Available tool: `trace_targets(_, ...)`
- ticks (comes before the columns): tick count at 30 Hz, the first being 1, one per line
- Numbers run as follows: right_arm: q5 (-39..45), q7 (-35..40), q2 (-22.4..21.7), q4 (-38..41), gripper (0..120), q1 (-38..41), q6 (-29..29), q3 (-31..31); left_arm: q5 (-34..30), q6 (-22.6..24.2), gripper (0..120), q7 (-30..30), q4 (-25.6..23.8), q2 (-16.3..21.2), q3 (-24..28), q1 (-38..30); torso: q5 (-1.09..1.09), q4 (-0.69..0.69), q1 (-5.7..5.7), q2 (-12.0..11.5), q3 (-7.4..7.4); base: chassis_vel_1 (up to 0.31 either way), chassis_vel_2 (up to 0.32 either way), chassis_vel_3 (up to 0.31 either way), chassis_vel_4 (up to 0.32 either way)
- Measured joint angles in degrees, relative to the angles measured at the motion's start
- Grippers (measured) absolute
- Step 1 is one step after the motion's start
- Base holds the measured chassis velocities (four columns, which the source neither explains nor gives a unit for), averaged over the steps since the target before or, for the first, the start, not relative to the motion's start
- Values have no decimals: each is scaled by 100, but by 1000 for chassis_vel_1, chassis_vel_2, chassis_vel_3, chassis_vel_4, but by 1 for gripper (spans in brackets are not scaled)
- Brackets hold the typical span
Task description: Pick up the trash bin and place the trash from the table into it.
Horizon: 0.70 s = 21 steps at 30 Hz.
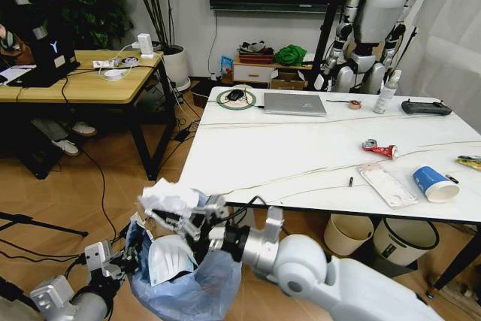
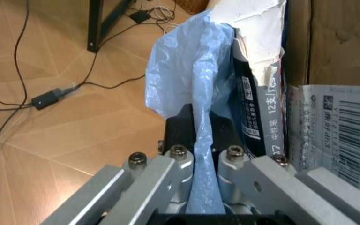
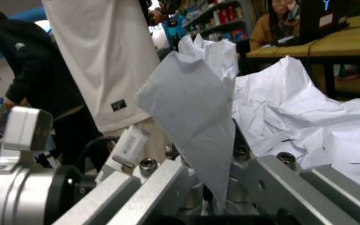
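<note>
Left gripper (image 2: 202, 154) pinching trash bin (image 1: 188, 287) liner, steadying bin off floor at seven o'clock of table (image 1: 301, 148). Right gripper (image 1: 180, 219) clamped on crumpled white paper (image 1: 169, 199) over bin mouth, poised for dropping. Crushed can (image 1: 379, 148), blue cup (image 1: 434, 183) left at three o'clock.

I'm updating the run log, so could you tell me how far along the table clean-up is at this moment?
Done: the trash bin is off the floor, its blue bag pinched by the left gripper, with cardboard and packaging inside. In hand: the right gripper holds crumpled white paper above the bin. Left on the table: the red can, blue cup, plastic packaging and a snack wrapper.
</note>
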Motion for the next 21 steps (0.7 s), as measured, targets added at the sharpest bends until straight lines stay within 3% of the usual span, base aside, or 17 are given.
trace_targets(8, -467, 54, -64, -185, 1, 7, -58, -89, -8, 4, 0, -2, 42, -4, 45, -59, 2, -1, 1, -1, 1, 0, 0, 0, 0)
trace_targets(21, -772, 261, -273, 131, 50, 12, -124, -50, -30, 10, 0, -21, 139, 35, 51, -109, 2, 0, 0, -1, 1, 0, 0, 0, 0)
